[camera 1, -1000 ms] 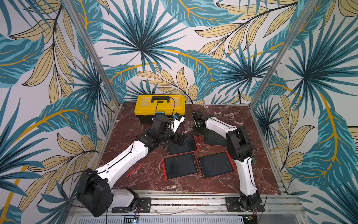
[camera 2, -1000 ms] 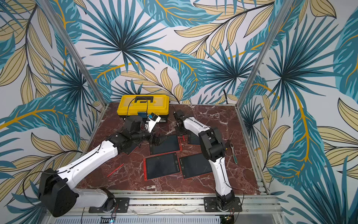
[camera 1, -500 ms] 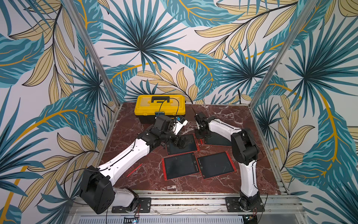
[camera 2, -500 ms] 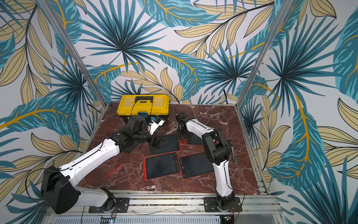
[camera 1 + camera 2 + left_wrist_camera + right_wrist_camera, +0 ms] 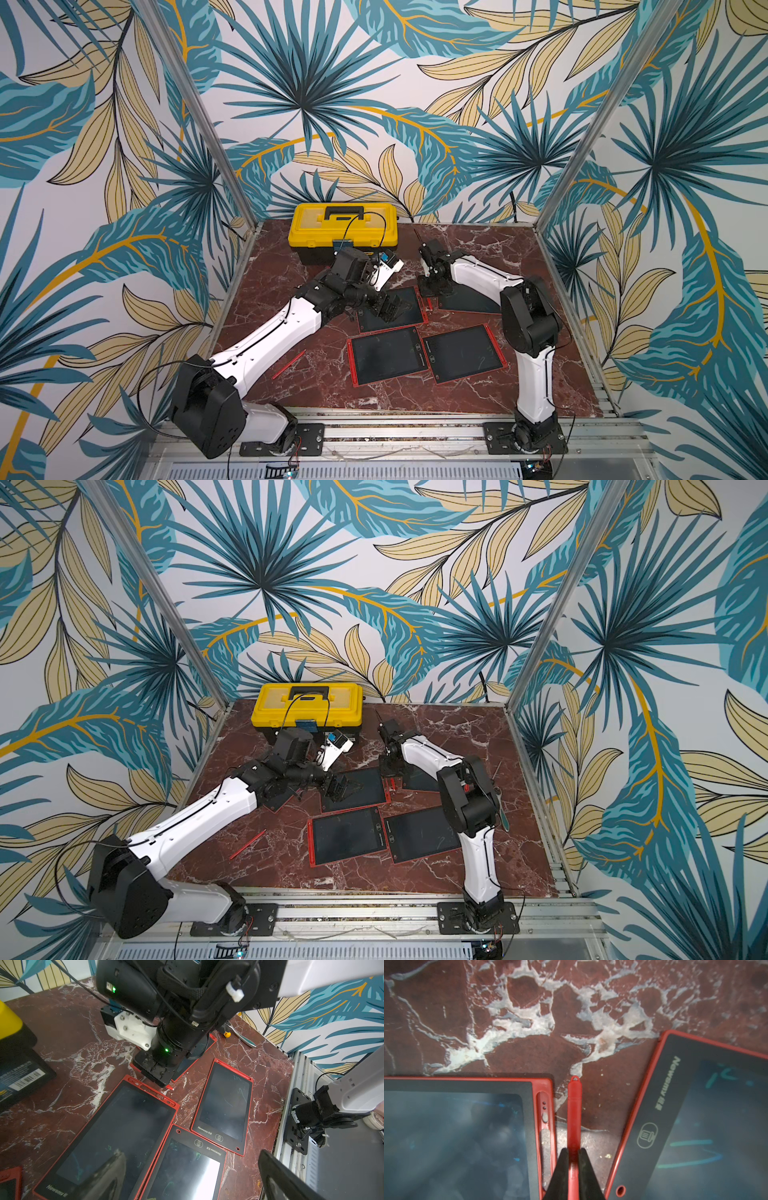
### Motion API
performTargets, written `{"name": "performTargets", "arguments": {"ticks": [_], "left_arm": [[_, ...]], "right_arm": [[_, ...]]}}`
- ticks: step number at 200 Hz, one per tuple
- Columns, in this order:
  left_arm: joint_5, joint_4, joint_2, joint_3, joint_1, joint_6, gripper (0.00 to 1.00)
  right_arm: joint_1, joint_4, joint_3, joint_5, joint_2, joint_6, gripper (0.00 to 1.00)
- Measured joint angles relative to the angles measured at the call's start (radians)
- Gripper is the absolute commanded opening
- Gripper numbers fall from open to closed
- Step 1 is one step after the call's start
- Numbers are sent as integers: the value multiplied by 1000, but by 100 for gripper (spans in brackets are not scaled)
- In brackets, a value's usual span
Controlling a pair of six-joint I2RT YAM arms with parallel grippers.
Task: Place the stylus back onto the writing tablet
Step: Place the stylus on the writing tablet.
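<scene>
White "Newsmy" beside a round bin icon (image 5: 647, 1135) on the black bezel of a red-framed dark-screened writing tablet (image 5: 716, 1118). Same brand on the large tablet (image 5: 116, 1126), the glare-lit tablet (image 5: 187, 1169) and the slanted tablet (image 5: 224, 1097). Barcode sticker (image 5: 27, 1080) on black toolbox base (image 5: 18, 1057), digits unreadable.

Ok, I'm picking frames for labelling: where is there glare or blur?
Left wrist view: white glare patch on one tablet, and a finger of the left end effector blurred in the foreground. Right wrist view: stylus sharp, tablet screen beside it hazy. Both top views: evenly lit, no glare.
</scene>
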Motion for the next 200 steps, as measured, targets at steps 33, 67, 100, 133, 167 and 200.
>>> {"name": "performTargets", "arguments": {"ticks": [33, 67, 100, 133, 167, 200], "left_arm": [[0, 0, 0, 0, -1, 6, 100], [0, 0, 0, 0, -1, 7, 100], [0, 0, 0, 0, -3, 7, 100], [0, 0, 0, 0, -3, 7, 100], [0, 0, 0, 0, -3, 7, 100], [0, 0, 0, 0, -5, 7, 100]], "right_arm": [[0, 23, -22, -24, -2, 13, 11], [3, 43, -48, -42, -6, 28, 11], [9, 64, -67, -50, -9, 39, 11], [14, 72, -85, -49, -25, 43, 11], [22, 88, -97, -48, -40, 45, 11], [26, 95, -111, -48, -48, 45, 11]]}}
